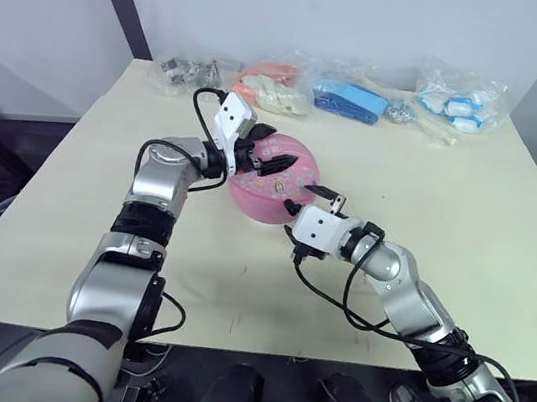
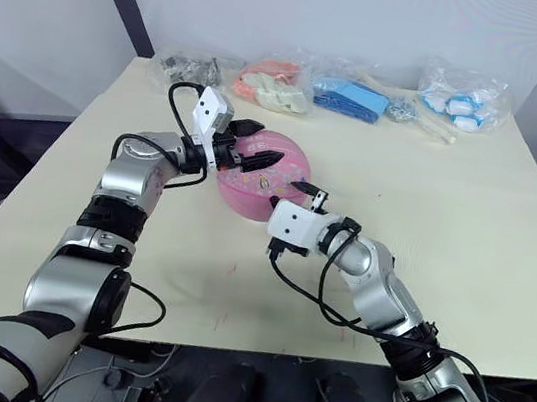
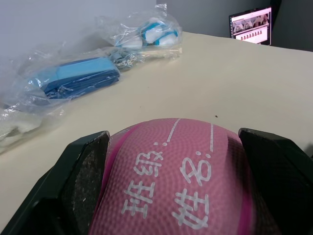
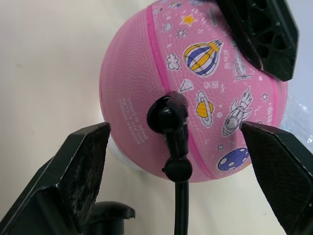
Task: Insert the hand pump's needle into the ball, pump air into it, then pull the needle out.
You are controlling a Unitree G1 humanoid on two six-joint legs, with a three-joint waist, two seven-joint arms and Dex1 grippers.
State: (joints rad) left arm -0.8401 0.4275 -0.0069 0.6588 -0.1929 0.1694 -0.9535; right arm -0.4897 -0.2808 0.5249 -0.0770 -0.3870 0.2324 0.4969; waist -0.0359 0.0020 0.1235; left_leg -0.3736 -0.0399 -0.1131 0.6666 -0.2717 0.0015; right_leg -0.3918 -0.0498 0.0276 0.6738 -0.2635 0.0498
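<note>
Here I see the ball (image 1: 268,193) resting on the tabletop (image 1: 451,198) between my arms. My left hand (image 1: 271,159) sits over its top, fingers spread across it. My right hand (image 4: 176,161) is released, the black hose (image 4: 182,196) end pressed against the ball's valve spot.

We count one ball (image 1: 268,193) on the desk (image 1: 468,221), pink with printed cartoons. One black hose (image 4: 180,161) ends at its surface. Two grippers reach toward it, the left gripper (image 1: 276,162) and the right gripper (image 1: 319,190), each with two black fingers. Along the far edge of the desk we count five clear bags: one of dark metal parts (image 1: 185,71), one orange-and-white (image 1: 271,85), one blue (image 1: 350,101), one small greyish (image 1: 399,110), one blue-and-white (image 1: 460,103). One screen (image 3: 250,25) stands beyond the desk.
</note>
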